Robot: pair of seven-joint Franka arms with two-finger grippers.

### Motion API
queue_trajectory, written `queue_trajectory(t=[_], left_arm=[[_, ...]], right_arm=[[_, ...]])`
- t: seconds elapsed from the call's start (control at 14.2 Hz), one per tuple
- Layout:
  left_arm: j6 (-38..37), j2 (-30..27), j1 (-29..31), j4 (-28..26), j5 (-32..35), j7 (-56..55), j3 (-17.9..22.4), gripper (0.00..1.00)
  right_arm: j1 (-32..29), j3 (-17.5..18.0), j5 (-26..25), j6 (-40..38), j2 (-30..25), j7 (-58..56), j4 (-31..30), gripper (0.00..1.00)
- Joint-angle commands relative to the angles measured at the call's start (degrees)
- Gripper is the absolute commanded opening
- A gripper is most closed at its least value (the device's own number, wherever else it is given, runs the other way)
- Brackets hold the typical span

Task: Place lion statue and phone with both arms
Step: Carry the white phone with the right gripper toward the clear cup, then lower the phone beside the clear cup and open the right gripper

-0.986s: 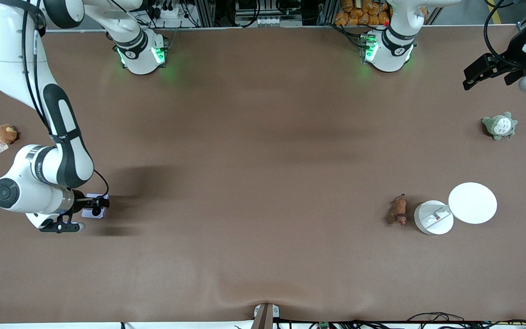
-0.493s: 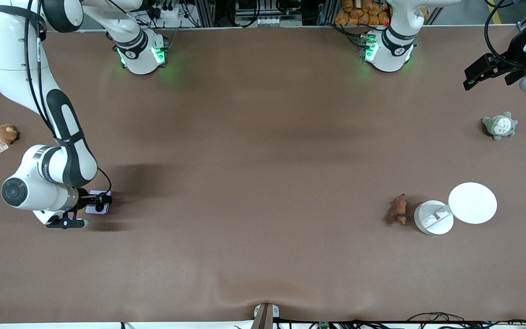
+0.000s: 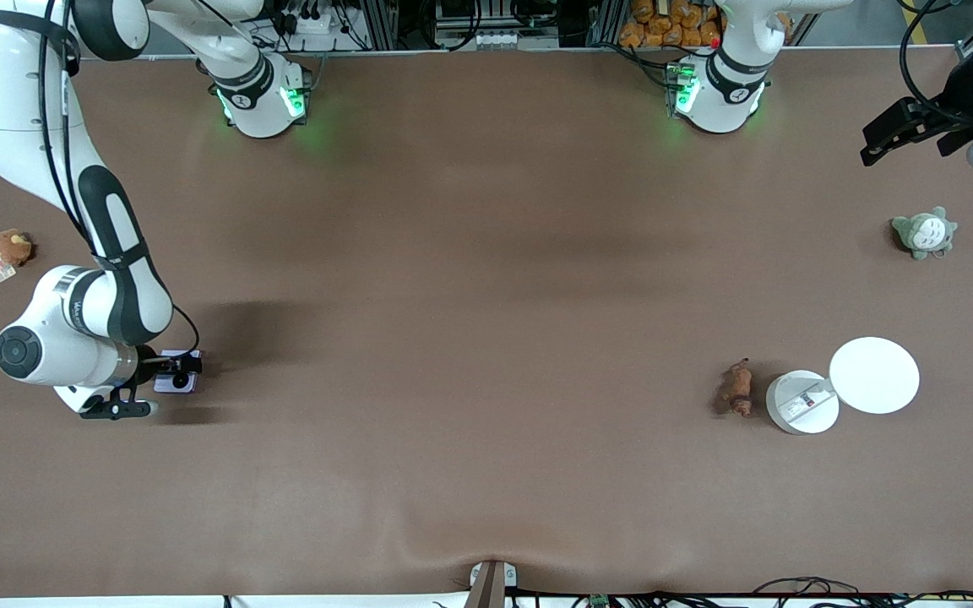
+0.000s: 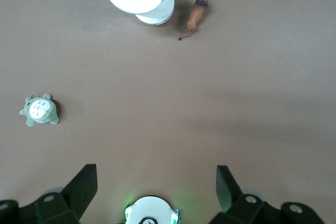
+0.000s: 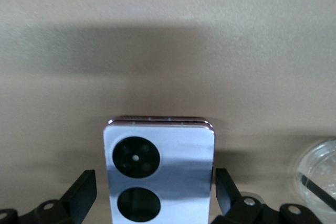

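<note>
Phone point(image 5: 159, 171) sits btwn right gripper point(image 5: 152, 192) fingers, spread wide, not touching. Left gripper point(image 4: 156, 184) wide open, up over table point(image 3: 486, 338), lion statue point(image 4: 196, 15) well apart.

Lion statue point(image 3: 737, 388) beside a lamp point(image 3: 801, 403); phone point(image 3: 176, 382) well apart.

Brown table point(image 3: 486, 295) all over. Pale lavender phone point(image 5: 159, 171) showing two black circles, reddish-brown lion statue point(image 3: 737, 388). White lamp point(image 3: 873, 375), grey-white plush toy point(image 3: 924, 232).

Brown surface point(image 3: 486, 279) — items lying directly on it.
Phone point(image 3: 176, 382), lion statue point(image 3: 738, 388), white lamp point(image 3: 873, 375), brown plush point(image 3: 10, 247), grey-white plush point(image 3: 924, 232) — all resting on it.
</note>
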Motion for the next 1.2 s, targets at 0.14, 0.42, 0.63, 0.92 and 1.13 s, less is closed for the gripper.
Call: queue_trajectory(t=[0.14, 0.42, 0.63, 0.92, 1.13], left_arm=[[0.39, -0.76, 1.08, -0.45, -0.15, 1.23, 0.05, 1.0], [0.21, -0.93, 1.43, -0.45, -0.15, 1.23, 0.05, 1.0], [0.04, -1.02, 1.52, -0.63, -0.15, 1.23, 0.05, 1.0], [0.12, -1.02, 1.43, -0.8, -0.15, 1.23, 0.05, 1.0], [0.12, -1.02, 1.43, -0.98, -0.15, 1.23, -0.04, 1.0]], right_arm=[[1.49, 0.89, -0.32, -12.25, -0.97, -0.63, 10.54, 1.0], [2.03, 0.89, -0.41, -27.81, -1.32, -0.8, 23.73, 1.0], [1.06, 1.15, -0.23, -38.8, -2.37, -0.8, 31.66, 1.0], [1.93, 1.15, -0.05, -48.92, -9.29, 0.68, 33.7, 1.0], [5.36, 0.53, -0.58, -51.22, -15.19, 9.36, 33.26, 1.0]])
